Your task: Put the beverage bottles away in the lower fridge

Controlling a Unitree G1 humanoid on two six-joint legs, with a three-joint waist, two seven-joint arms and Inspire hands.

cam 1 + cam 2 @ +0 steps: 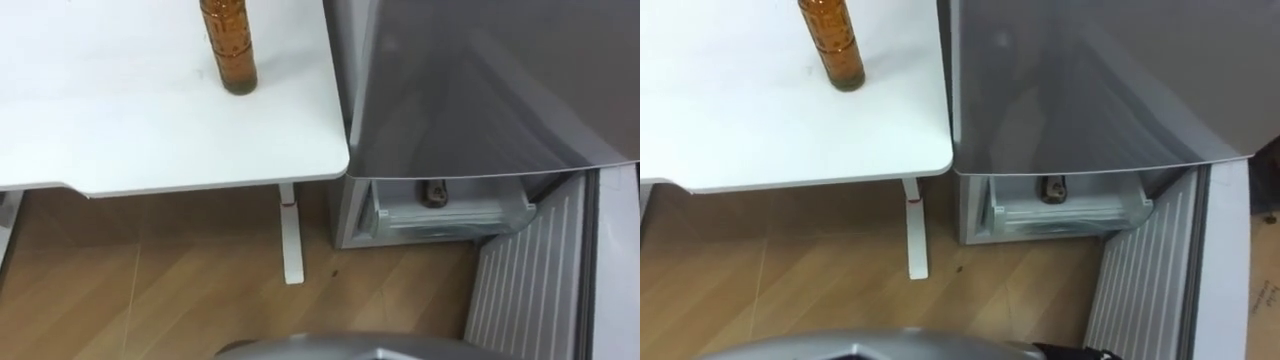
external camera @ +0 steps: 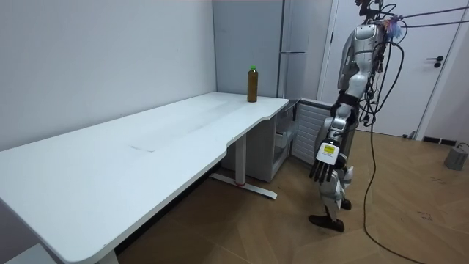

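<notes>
Left hand (image 2: 322, 167) idle; one bottle (image 1: 228, 50) awaiting pickup on the surface (image 1: 150, 130).

The left hand hangs at the robot's side, fingers slack, holding nothing. The bottle stands upright towards the surface's edge beside the fridge (image 1: 480, 80), well back from the near edge. The lower drawer (image 1: 450, 215) is open, with a dark item (image 1: 433, 192) inside, unidentifiable. The bottle is judged rigid, smooth, fairly heavy if full, and tall enough to tip; grasp around mid-body.

Quick headcount: 1 amber bottle (image 1: 228, 50) at the top of the frame, 1 white table (image 1: 120, 130), 1 grey fridge (image 1: 480, 80) upper right, 1 clear drawer (image 1: 450, 215) under it holding 1 dark item (image 1: 433, 192) I can't identify, and 1 open fridge door (image 1: 540, 290) lower right.
</notes>
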